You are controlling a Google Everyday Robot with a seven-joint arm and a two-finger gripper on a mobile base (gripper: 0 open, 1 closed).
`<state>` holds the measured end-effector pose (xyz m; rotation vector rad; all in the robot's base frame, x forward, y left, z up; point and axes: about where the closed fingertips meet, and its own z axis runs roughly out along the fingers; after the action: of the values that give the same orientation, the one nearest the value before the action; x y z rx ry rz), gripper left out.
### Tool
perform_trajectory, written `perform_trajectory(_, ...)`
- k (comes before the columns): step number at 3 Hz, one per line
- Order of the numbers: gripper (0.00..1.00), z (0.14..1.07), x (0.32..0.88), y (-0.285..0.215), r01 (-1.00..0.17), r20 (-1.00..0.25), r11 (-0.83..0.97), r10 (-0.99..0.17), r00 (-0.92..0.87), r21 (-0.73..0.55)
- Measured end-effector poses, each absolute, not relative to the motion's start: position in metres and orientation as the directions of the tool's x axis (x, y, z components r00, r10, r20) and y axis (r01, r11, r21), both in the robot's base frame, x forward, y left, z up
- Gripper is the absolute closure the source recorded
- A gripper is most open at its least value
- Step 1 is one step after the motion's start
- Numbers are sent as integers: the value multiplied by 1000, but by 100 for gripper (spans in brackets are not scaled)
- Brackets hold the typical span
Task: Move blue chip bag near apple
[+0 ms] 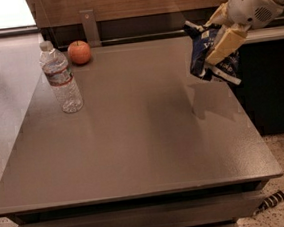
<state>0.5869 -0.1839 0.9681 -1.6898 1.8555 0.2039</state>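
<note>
My gripper (216, 42) is at the upper right, above the table's right side, shut on the blue chip bag (203, 59). The crinkly navy bag hangs from the fingers (225, 44), lifted well clear of the table, and casts a shadow on the table's right part. The apple (79, 52), red-orange, rests at the table's far left near the back edge, a long way left of the bag.
A clear plastic water bottle (60, 78) stands upright on the left, just in front of the apple. The grey-brown table (135, 146) has a wooden back panel with a metal bracket (91, 25) behind the apple. Speckled floor lies to the right.
</note>
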Motion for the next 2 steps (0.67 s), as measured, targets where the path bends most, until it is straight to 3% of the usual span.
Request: perform_trajectory(2,100,1028,658,-158,-876,-718,234,-676,165,-422)
